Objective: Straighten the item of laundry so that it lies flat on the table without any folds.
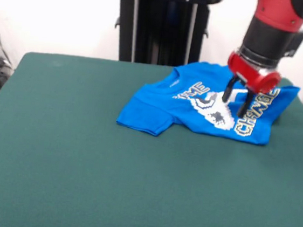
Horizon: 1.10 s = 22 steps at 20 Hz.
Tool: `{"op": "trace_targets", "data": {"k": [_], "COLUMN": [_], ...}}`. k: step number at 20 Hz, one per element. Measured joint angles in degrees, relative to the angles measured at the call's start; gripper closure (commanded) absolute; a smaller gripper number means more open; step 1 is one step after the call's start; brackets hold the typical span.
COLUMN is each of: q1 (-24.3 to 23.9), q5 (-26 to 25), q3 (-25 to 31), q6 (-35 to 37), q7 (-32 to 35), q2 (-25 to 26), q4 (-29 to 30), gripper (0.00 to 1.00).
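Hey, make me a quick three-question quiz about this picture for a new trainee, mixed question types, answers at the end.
1. True or false: the blue T-shirt lies fully flat with no folds.
2. Multiple choice: the tool is (a) drawn back out of view, (b) over the shirt's printed front, (c) over the bare green table far from the shirt.
3. Fill in: the tool's fingers stand ____, with a gap between them.

Key
1. False: the shirt is creased, its lettering is broken by folds, and its near edge is doubled over.
2. b
3. open
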Motion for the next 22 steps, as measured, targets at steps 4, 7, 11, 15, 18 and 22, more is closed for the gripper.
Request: {"op": "trace_targets", "data": {"k": [4,7,11,15,18,22], "q1": [-1.0,-1.7,-4.0,-5.6,-6.1,-6.0], "q5": [0.0,0.0,0.0,0.0,0.0,-0.8], "q3": [0.8,1.6,5.3,8.4,10.7,12.6], "q6": [-3.5,-5.0,-7.7,-9.0,-9.1,-9.1], "q7": [0.0,0.0,0.0,0.0,0.0,0.0], "q2": [0.7,1.0,1.1,1.1,1.1,0.1], "q4": [0.0,0.0,0.1,0.1,0.4,1.6], "gripper": [0.0,0.0,0.0,0.0,0.0,0.0]}}
